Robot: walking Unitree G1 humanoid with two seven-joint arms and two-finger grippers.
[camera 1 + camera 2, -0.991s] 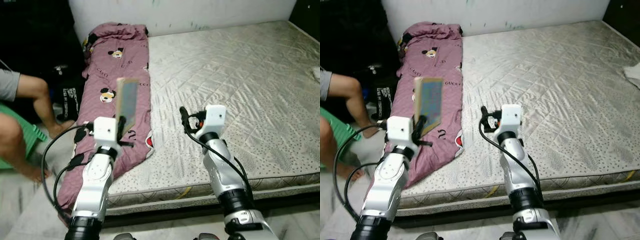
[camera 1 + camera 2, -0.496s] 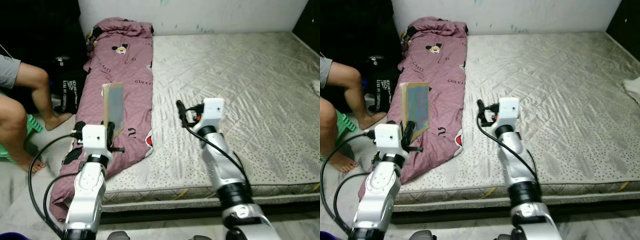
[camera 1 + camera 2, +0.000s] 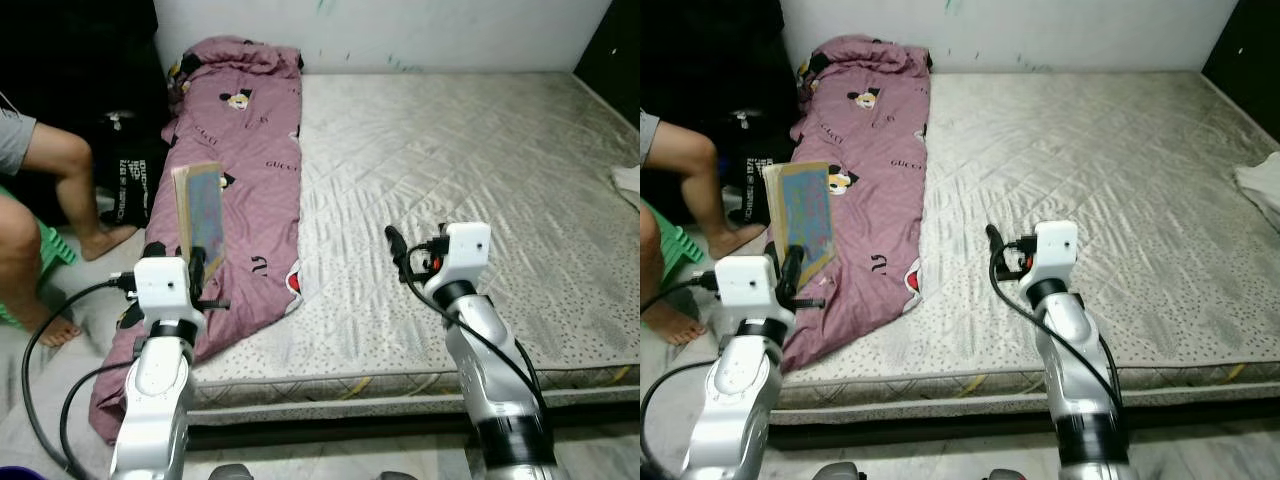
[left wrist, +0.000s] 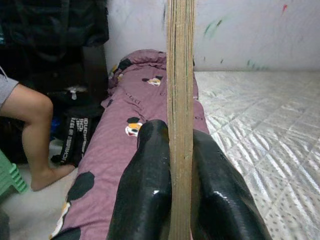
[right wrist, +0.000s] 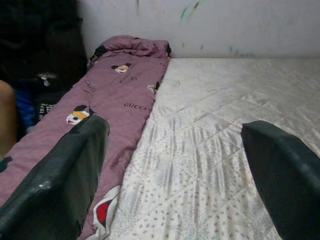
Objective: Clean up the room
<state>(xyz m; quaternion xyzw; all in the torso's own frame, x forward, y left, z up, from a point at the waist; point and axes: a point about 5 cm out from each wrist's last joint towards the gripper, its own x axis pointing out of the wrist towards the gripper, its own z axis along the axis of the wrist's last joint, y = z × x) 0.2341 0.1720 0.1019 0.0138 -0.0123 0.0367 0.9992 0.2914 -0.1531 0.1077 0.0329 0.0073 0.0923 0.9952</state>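
pinching a thin blue-covered book [image 3: 200, 216] upright, left gripper [image 4: 172, 165] above the pink cartoon-print blanket [image 3: 243, 150], right gripper [image 5: 175, 165] spread wide over the grey quilted mattress [image 3: 470, 160], seated person's leg [image 3: 70, 180] beside

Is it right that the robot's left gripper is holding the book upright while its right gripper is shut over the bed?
Not quite. The left gripper does hold the book upright, but the right gripper over the bed is open: the right wrist view shows its fingers wide apart.

Even, fairly bright indoor light with soft shadows; head views sharp, upper-left corner falls into darkness.
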